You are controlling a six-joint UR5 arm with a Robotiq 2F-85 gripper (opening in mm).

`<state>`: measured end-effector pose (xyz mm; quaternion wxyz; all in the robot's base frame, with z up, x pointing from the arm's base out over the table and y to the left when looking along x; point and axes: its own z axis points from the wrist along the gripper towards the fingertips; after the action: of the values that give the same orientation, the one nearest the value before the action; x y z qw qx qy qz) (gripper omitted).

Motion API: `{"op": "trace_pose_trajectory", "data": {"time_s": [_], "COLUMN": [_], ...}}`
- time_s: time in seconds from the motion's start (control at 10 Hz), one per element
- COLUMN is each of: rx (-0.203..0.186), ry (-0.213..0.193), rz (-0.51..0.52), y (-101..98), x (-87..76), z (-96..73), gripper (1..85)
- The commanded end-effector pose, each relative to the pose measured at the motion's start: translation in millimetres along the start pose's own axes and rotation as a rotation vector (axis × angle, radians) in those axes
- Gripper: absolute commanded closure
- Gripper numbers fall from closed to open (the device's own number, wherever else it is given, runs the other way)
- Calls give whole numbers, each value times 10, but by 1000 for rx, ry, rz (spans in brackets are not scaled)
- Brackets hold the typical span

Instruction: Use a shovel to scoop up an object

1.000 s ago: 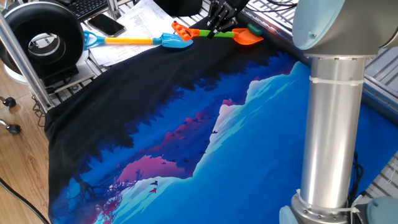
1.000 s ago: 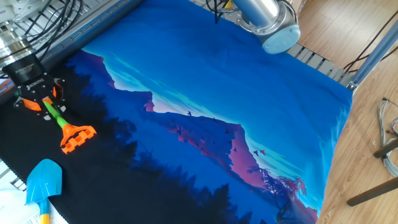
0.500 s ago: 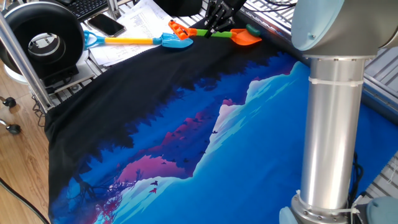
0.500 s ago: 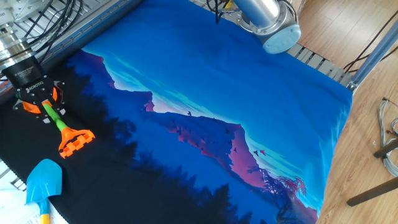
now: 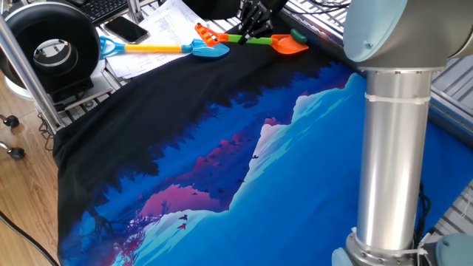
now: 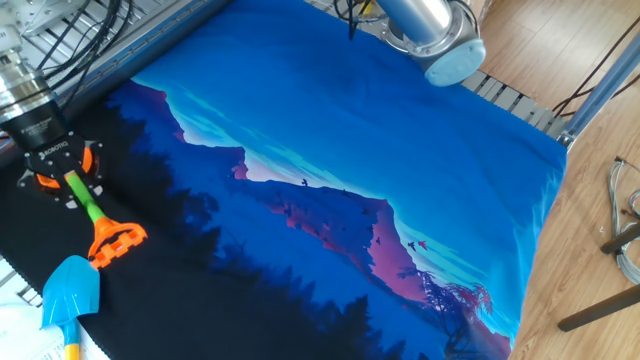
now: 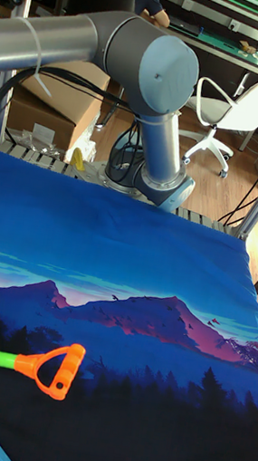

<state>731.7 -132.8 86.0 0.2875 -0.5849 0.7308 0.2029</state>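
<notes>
Shovel (image 5: 251, 41), with orange blade, lime-green shaft and orange D-handle, is held in the air above the far edge of the printed mountain cloth (image 5: 244, 162); in one fixed view its handle end sits left, just beside the blue shovel's blade, and its orange blade points right. Blue shovel (image 5: 159, 49), with yellow shaft, lies to the left, partly on loose papers (image 5: 159, 29). Gripper (image 5: 253, 21) stands over the green shaft, its black fingers closed on the shaft on either side. Small dark green object (image 5: 299, 35) rests at the right, on the edge of the orange blade. Robot arm column (image 5: 392, 148) rises at the near right, above the cloth.
</notes>
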Motion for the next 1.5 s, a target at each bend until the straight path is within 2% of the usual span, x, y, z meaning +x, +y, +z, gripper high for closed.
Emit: {"op": "trace_pose_trajectory", "data": {"time_s": [0.0,1.0,1.4], "rx": [23,54,27], "ry": [5,18,5], "rz": [31,80,163], "y": [-112,-222,-127], "x": [-32,28,-37], "z": [78,293,335], "gripper": [750,760,760]}}
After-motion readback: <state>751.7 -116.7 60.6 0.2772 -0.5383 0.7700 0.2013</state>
